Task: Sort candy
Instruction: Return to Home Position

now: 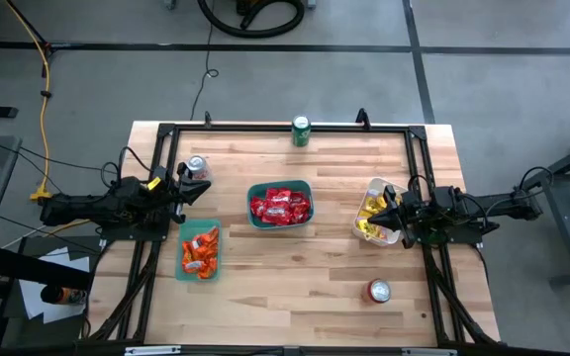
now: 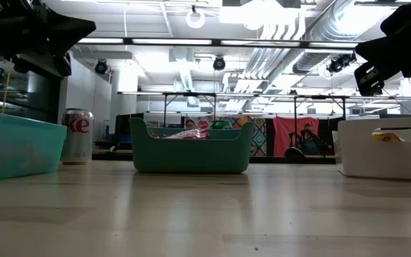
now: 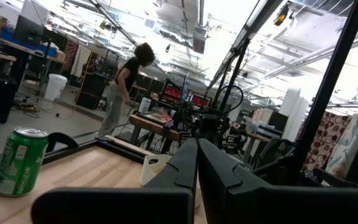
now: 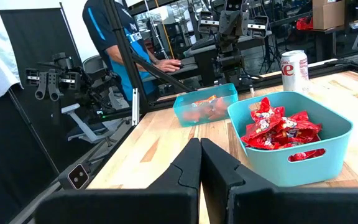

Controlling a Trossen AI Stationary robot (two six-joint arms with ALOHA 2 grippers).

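The candy lies sorted in three bins. Red packets fill the teal bin [image 1: 280, 205] [image 4: 291, 134] at the table's middle. Orange packets lie in the light teal bin [image 1: 200, 249] [image 4: 207, 106]. Yellow packets lie in the white bin [image 1: 372, 211] [image 2: 387, 146]. My left gripper [image 1: 184, 188] [image 3: 197, 168] hovers shut at the table's left side, beside a silver-red can [image 1: 198, 166], and holds nothing. My right gripper [image 1: 389, 210] [image 4: 200, 162] is shut and empty, raised over the white bin and pointing toward the table's left.
A green can [image 1: 301, 131] [image 3: 18, 160] stands at the far edge. A red can [image 1: 379, 290] stands near the right front. Black frame rails [image 1: 156, 168] run along the table's sides. Bare wood lies between the bins and along the near edge. People stand in the room beyond.
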